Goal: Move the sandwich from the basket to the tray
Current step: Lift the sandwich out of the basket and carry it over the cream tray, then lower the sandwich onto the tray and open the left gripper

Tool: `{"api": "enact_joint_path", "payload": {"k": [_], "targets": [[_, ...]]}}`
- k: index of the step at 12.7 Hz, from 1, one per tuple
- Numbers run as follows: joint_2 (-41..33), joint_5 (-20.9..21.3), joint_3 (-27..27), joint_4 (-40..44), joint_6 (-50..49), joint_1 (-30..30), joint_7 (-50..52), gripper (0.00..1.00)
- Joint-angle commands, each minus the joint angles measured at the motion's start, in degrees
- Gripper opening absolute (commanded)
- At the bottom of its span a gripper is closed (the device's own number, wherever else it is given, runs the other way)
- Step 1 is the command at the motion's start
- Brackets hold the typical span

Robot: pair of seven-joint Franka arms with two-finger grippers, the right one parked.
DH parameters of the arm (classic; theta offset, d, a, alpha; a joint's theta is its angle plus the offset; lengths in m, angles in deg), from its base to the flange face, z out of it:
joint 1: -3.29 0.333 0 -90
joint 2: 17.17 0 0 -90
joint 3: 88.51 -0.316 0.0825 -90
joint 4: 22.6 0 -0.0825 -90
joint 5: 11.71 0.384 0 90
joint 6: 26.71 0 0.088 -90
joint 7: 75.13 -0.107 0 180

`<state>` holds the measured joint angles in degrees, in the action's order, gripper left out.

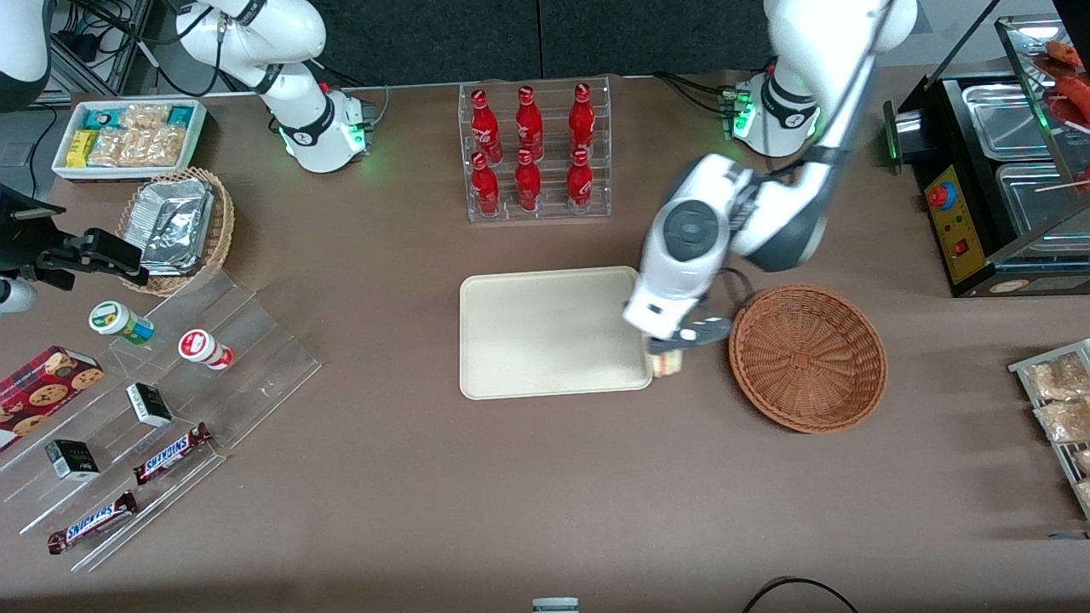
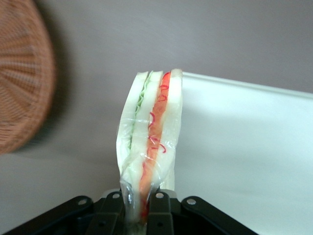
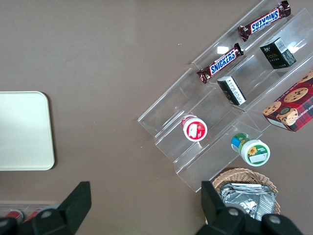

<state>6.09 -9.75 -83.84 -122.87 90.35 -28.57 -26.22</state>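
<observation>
A clear rack (image 1: 535, 151) of six red cola bottles (image 1: 528, 180) stands on the brown desk (image 1: 409, 477). Toward the parked arm's end, a white bin of snack packets (image 1: 128, 136) sits beside a tan wicker basket of foil packs (image 1: 177, 228). Nearer the front camera, a stepped clear display stand (image 1: 204, 400) carries two small round tubs, one green-lidded (image 1: 121, 323) and one red-lidded (image 1: 204, 349), two dark little boxes (image 1: 149, 403), and two Snickers bars (image 1: 173, 453). A red cookie box (image 1: 43, 393) lies beside it. At the working arm's end stands a black food warmer (image 1: 996, 187) with steel pans, and a wire rack of bagged snacks (image 1: 1060, 409).
</observation>
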Motion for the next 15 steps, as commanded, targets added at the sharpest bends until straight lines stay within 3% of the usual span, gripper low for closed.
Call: {"api": "enact_joint_path", "payload": {"k": [1, 9, 12, 15], "targets": [[6.2, 0.6, -0.9, 7.2, -1.1, -5.3, 3.8, 0.0], [12.9, 1.2, -1.0, 12.8, 2.2, -13.6, 7.5, 0.0], [15.2, 5.9, -1.1, 12.8, 4.2, -14.7, 9.1, 0.0], [15.8, 6.8, -1.1, 12.6, 6.2, -14.7, 9.4, 0.0]]}}
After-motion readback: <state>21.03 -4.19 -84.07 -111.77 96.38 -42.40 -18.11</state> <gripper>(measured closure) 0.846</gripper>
